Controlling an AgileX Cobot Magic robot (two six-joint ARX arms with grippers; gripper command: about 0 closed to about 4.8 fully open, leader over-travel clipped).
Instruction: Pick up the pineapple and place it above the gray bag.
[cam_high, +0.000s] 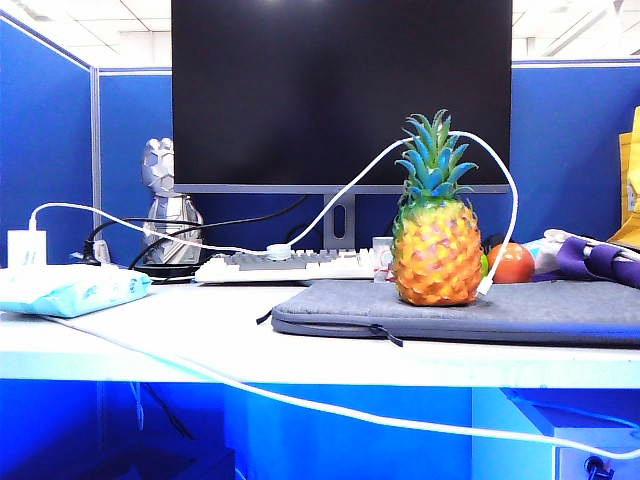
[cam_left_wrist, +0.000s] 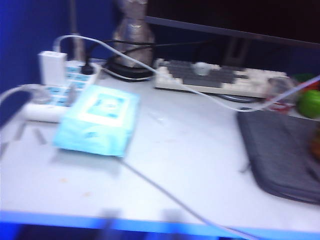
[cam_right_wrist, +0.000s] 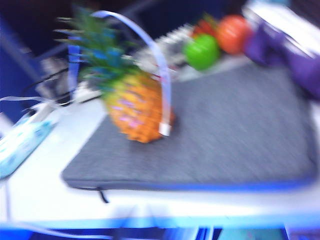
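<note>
One pineapple (cam_high: 436, 255) upright on one gray bag (cam_high: 520, 308), both pincers blurred

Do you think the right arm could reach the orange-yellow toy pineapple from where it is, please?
Probably yes: the orange-yellow toy pineapple stands upright on the flat gray fabric bag with open space on the arm's side. Only the white cable draped over it could snag. The right gripper itself is visible only as blurred fingertips.

No legible text, brand, number or sign found: the label on the light-blue wipes packet (cam_left_wrist: 98, 121) and the keyboard (cam_high: 290, 265) keycaps are too blurred or small to read.
</note>
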